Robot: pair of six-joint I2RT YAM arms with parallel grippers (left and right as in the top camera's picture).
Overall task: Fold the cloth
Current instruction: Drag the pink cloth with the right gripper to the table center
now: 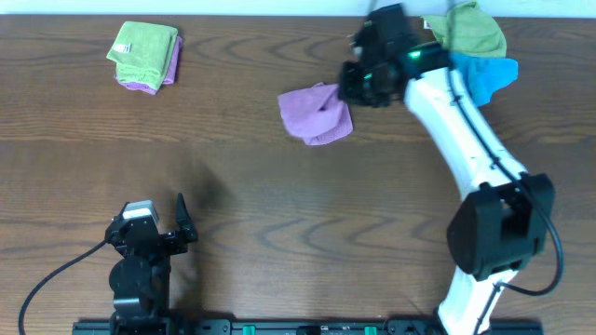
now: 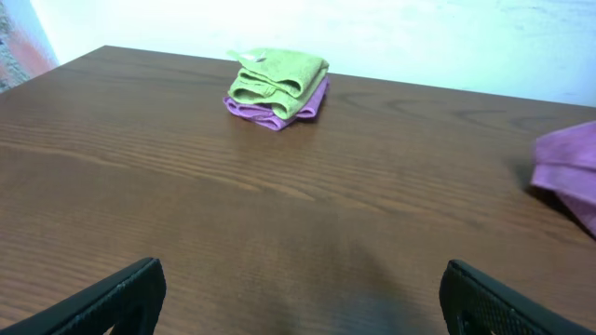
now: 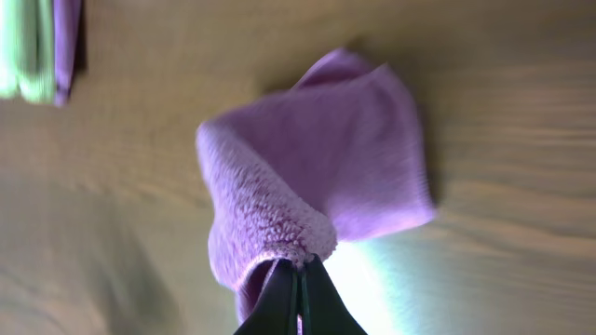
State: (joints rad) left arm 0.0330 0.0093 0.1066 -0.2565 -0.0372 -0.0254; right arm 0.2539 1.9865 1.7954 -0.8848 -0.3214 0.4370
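The purple cloth (image 1: 315, 113) lies crumpled at the back middle of the table, with its right side lifted. My right gripper (image 1: 358, 86) is above that right edge. In the right wrist view the cloth (image 3: 317, 177) hangs bunched from my right gripper (image 3: 300, 265), whose fingers are shut on a pinch of its pile. My left gripper (image 1: 154, 219) rests near the front left, far from the cloth. In the left wrist view it (image 2: 303, 298) is open and empty over bare wood, and the cloth (image 2: 570, 172) shows at the right edge.
A folded light green cloth on a folded purple one (image 1: 144, 56) sits at the back left and also shows in the left wrist view (image 2: 277, 86). A light green cloth (image 1: 473, 33) and a bright blue cloth (image 1: 489, 74) lie at the back right, beside my right arm.
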